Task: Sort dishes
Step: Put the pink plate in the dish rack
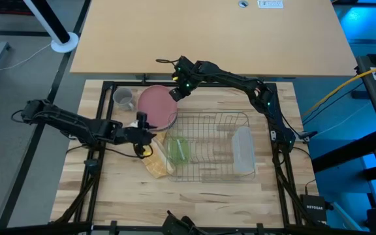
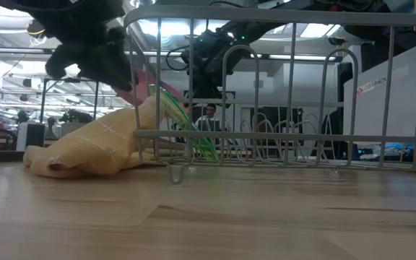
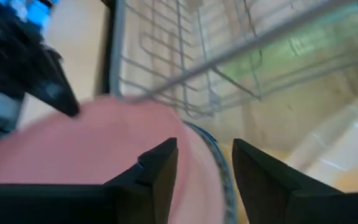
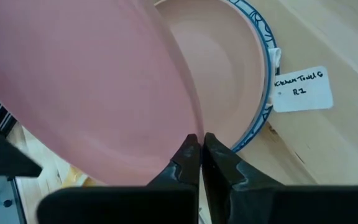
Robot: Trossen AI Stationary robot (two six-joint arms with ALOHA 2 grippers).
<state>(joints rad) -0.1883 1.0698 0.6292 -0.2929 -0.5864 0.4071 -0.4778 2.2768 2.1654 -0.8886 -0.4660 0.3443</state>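
Note:
A pink plate (image 1: 155,104) stands tilted at the dish rack's far left corner. My right gripper (image 4: 199,146) is shut on its far rim. Under it, the right wrist view shows a pink bowl (image 4: 219,68) sitting in a white, blue-rimmed plate (image 4: 264,81). My left gripper (image 3: 204,165) is open at the stack's near left side, its fingers on either side of the blue rim (image 3: 221,177). A small grey mug (image 1: 124,98) stands on the table to the left. A green bowl (image 1: 178,150) leans on edge in the rack. My right gripper pinches the pink plate's rim (image 4: 188,127) between its two shut fingers. The fingers slant down from the table's far right. The plate sits tilted above the bowl; I cannot see where its lower edge rests. My left gripper: I cannot tell whether its open fingers touch the rim.
The wire dish rack (image 1: 214,121) fills the table's middle, with a clear oblong tray (image 1: 243,150) at its right end. A yellow checked cloth (image 1: 155,163) lies bunched at the rack's near left corner, under my left gripper. A paper label (image 4: 302,90) lies beside the dishes.

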